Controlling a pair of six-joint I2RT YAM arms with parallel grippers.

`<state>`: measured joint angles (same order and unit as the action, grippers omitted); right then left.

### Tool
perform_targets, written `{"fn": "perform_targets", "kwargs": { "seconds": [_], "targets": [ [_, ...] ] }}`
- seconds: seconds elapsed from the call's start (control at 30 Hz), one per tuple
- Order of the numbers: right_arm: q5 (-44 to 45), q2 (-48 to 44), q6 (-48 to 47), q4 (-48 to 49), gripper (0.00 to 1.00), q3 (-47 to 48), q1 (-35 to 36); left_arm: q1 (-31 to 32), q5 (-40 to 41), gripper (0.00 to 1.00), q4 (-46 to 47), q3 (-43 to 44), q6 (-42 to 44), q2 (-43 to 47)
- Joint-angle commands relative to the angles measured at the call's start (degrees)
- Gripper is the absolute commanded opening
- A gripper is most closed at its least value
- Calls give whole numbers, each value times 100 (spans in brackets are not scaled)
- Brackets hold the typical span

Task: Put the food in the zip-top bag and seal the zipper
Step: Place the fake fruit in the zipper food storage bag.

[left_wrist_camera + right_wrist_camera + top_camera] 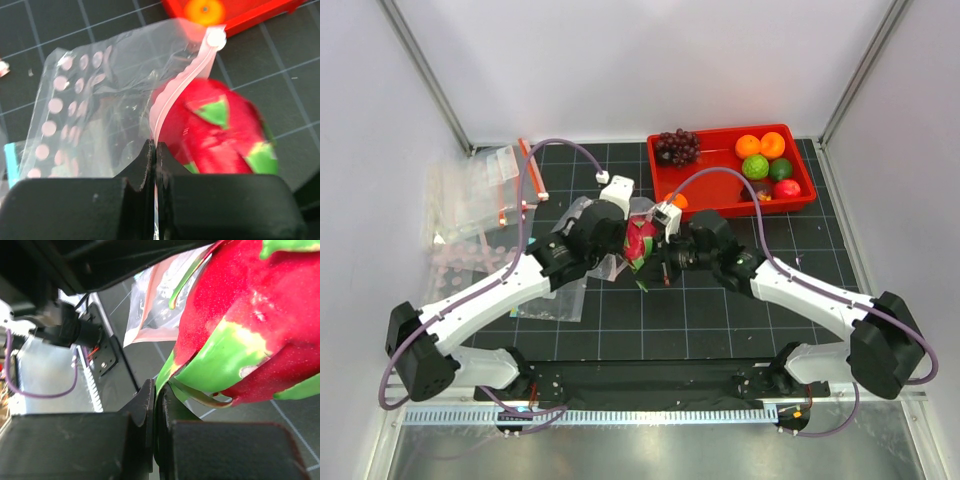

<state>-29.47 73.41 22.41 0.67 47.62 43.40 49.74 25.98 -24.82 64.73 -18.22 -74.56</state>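
**Toy dragon fruit (640, 243) held at the mouth of a dotted bag (85, 100)**

Seen from above, two white-and-black robot arms reach inward over a black gridded tabletop (650, 320). The left arm comes in from 8 o'clock and the right arm from 4 o'clock. They meet at the centre, where the pink dragon fruit with green scales sits between them.

The left tool (152, 150) is closed. Its two black fingers are pressed together on the pale pink zipper strip (182, 87) of the clear bag printed with white dots. From the pinch, the strip curves up toward 1 o'clock, lying against the fruit's side. The bag's body spreads away toward 10 o'clock. Whether any part of the fruit is inside the bag cannot be made out.

The right tool (155, 390) is also closed, gripping a green scale at the fruit's lower end. From this camera the fruit fills the view from 12 to 3 o'clock, with the bag behind it at 11 o'clock.

A red tray (715, 198) lies at 1 o'clock on the tabletop. It holds a dark grape bunch (676, 147) in its 10 o'clock corner, with orange, green and red round fruits grouped toward 3 o'clock. A loose pile of spare bags (480, 185) lies at 10 o'clock, right beside the left arm.
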Motion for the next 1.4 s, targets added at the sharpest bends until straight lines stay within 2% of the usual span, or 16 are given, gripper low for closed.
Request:
{"fn": "perform_targets", "kwargs": {
  "seconds": [0.0, 0.13, 0.27, 0.37, 0.77, 0.87, 1.1, 1.37],
  "targets": [
    [-575, -107, -273, 329, 1, 415, 46, 71, -698, 0, 732, -83, 152, 354],
    [-876, -265, -369, 145, 1, 494, 46, 71, -814, 0, 838, -153, 178, 451],
    [-902, -371, -633, -434, 1, 661, 46, 80, -804, 0, 847, -154, 187, 452],
    [-1095, -301, -668, -523, 1, 749, 46, 71, -1033, 0, 891, -154, 222, 443],
    [-911, -652, -739, -392, 1, 600, 29, 89, -1928, 0, 1067, -206, 275, 531],
    [-1244, -696, -476, -24, 1, 442, -129, 106, -2227, 0, 1111, -198, 310, 539],
    [-2097, -722, 535, 1260, 1, 38, -753, 177, -2343, 0, 1444, -478, 363, 882],
    [-1704, -1135, 597, 1480, 1, -261, -1087, 177, -2282, 0, 1436, -435, 231, 873]
  ]
}}
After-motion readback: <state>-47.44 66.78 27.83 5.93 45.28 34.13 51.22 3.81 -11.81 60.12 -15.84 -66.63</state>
